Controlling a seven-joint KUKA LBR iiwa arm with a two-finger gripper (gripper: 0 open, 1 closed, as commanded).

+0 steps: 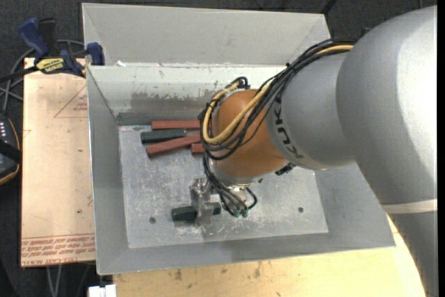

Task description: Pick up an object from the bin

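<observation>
Your gripper [204, 205] was low over the front of the bin [139, 184]; how far open it stood could not be told, and a dark green bar showed between its fingers. The bar stuck out on both sides of the fingers. The red-brown and dark sticks [170, 135] lay close together, near the back wall

Reddish bars [177, 125], dark bar [160, 136]
</observation>
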